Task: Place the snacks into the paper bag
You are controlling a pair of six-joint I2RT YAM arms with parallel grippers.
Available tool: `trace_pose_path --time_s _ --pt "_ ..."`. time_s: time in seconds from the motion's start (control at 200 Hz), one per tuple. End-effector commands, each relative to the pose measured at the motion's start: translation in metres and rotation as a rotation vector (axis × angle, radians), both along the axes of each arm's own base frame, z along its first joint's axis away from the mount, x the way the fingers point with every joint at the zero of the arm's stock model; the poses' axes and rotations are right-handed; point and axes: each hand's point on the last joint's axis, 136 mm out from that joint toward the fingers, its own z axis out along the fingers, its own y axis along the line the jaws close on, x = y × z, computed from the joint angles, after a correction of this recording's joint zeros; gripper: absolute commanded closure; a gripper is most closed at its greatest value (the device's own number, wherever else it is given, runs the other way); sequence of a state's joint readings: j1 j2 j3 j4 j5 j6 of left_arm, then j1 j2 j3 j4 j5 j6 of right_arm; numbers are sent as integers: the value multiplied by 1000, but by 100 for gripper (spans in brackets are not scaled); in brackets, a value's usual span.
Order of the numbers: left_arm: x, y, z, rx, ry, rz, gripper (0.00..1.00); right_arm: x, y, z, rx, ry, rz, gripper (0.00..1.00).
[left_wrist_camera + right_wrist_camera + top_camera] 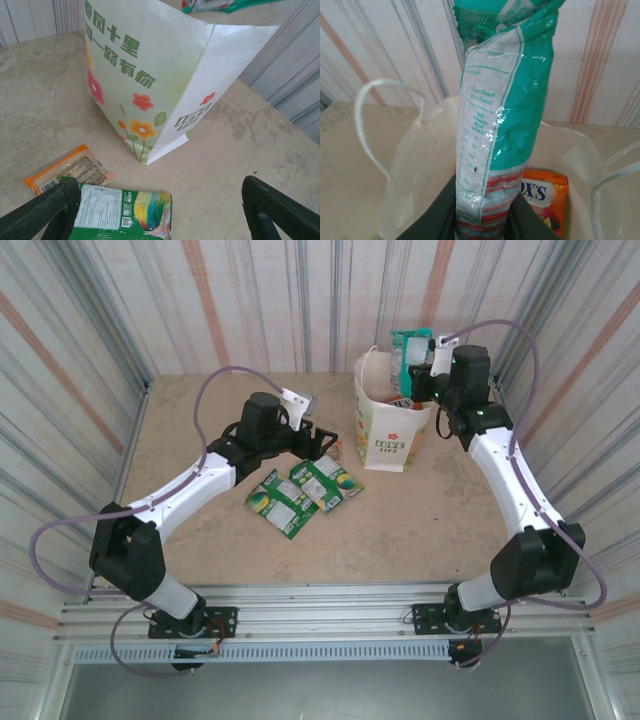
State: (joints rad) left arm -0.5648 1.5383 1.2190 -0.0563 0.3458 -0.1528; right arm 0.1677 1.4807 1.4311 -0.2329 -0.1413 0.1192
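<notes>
Right gripper [485, 217] clamps one teal packet [515, 100] over paper bag [390, 440]; left gripper [160, 210] agape, two green packets [285, 502] near.

The paper bag [385, 435] is smooth, matt cream paper with flat print, and its handles [370, 125] are thin white cord. The teal packet [505, 115] is glossy plastic film, crinkled and catching highlights. The Fox's packet [545, 197] and the green packets [282, 502] have the same shiny film, as does the small orange packet [67, 172]. The desk [430, 520] is matt beige, mottled and slightly rough. The left fingers [45, 210] are matt black plastic with a fine cross-hatched grain. The arm shells [500, 470] are smooth white plastic. The rail [320, 615] is bare, ribbed metal.
</notes>
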Motion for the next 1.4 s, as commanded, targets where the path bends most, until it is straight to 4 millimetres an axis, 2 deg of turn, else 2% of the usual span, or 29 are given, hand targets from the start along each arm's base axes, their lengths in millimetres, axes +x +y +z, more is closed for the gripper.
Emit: trace_pose_path --time_s 0.0,0.04,0.14,0.21,0.446,0.601,0.837,0.947,1.107,1.208,1.398 --pt "6 1 7 16 -32 3 13 13 -4 18 13 -46 -18 87" --pt "7 1 7 18 -34 5 13 16 -2 14 18 -35 -12 81" --pt "7 1 6 24 -32 8 13 18 1 5 23 -8 -5 58" --pt "6 2 5 28 -26 10 13 15 0 8 27 -9 -7 51" --pt "2 9 3 36 -6 32 13 -13 -2 31 35 -46 -2 47" --pt "-4 19 -7 37 36 66 13 -45 9 29 41 -42 35 46" --pt "-10 53 -37 28 184 189 13 -93 45 -13 58 54 141 46" --pt "-14 75 -54 14 261 255 14 -118 68 -30 59 78 204 45" --pt "-23 103 -82 2 377 357 14 -151 102 -66 80 125 285 44" --pt "-31 116 -99 -13 445 402 14 -163 115 -94 72 183 291 44" --pt "-42 139 -124 -64 556 468 14 -176 141 -134 12 264 307 43"
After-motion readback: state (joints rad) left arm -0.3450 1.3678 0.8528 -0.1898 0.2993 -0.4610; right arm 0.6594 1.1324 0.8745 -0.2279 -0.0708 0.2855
